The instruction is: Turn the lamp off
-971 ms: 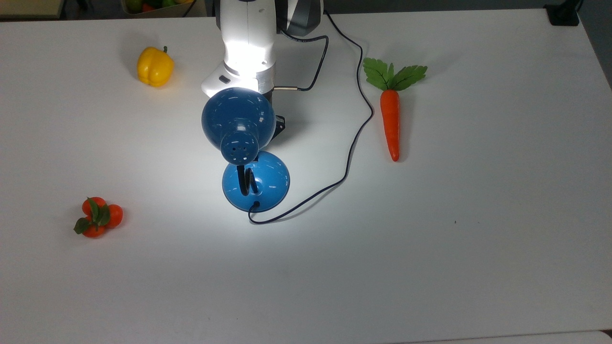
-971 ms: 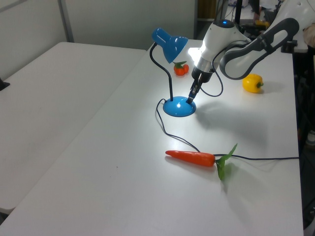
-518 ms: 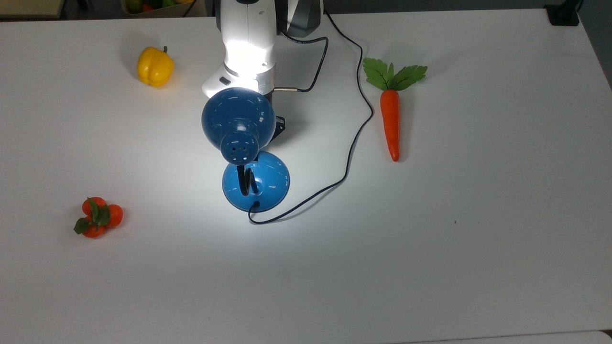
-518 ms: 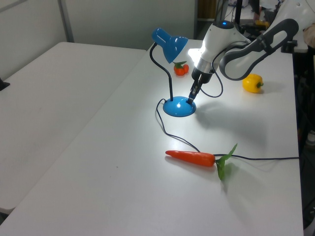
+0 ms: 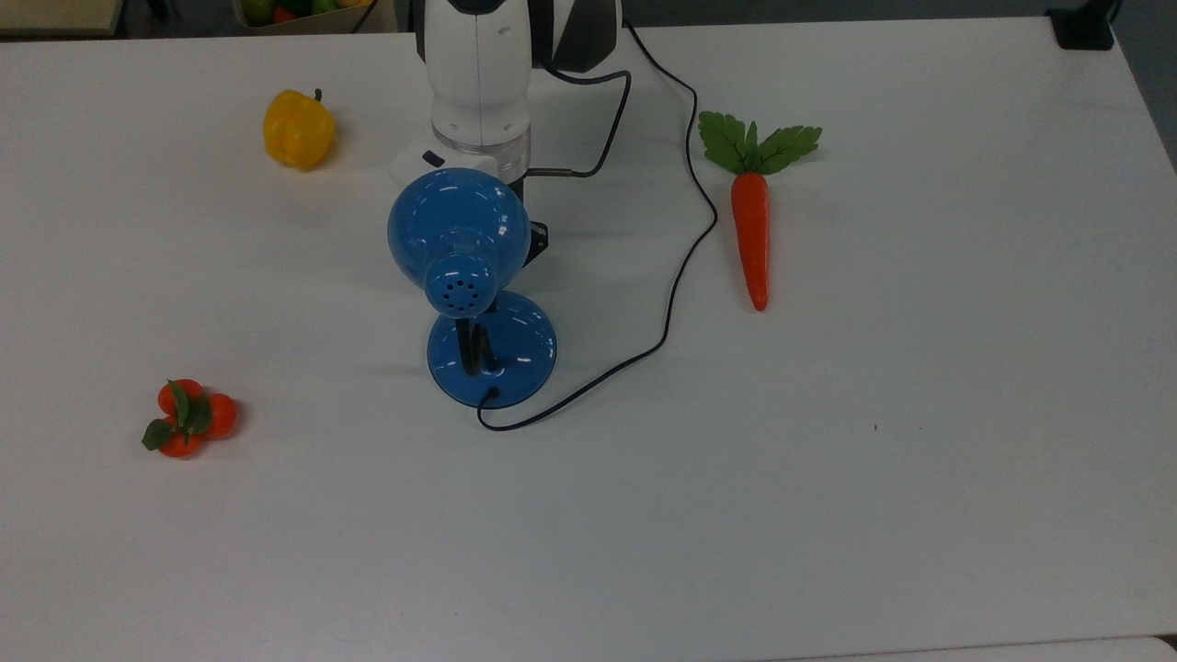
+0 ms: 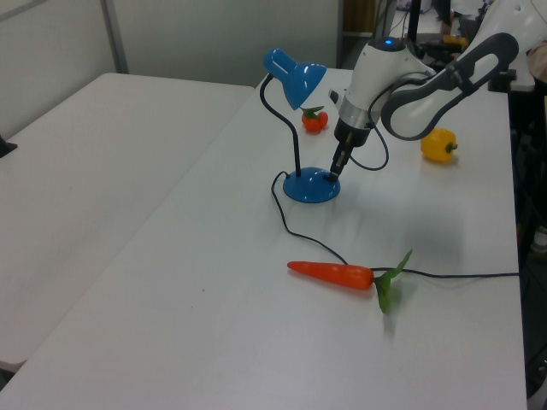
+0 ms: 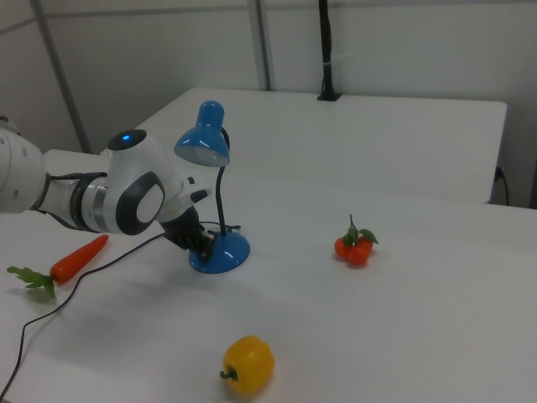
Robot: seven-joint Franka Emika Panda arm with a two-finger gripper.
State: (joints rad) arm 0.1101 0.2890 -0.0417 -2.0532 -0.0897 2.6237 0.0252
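I think this is a lab or test room. I see a big white bench (image 5: 919, 478) with a robot arm (image 6: 432, 73) on it. Toy food lies here and there: a carrot (image 5: 751, 230), a yellow pepper (image 5: 297, 129) and small tomatoes (image 5: 187, 418). The walls (image 7: 377, 42) are plain and grey, with metal posts (image 7: 325, 50).

Lamp (image 5: 458, 230): glossy blue dome shade dotted with small dark vent holes, black neck, round blue base, thin black cord. My arm (image 5: 479, 74): white shell with grey and black sections, a blue light on its top in the left view; my hand (image 6: 335, 166): black. Carrot (image 5: 751, 225): orange with green leaves. Bell pepper (image 5: 297, 129): yellow with a green stem. Tomato cluster (image 5: 187, 418): orange-red with dark green leaves. Surface (image 5: 828, 478): plain white.
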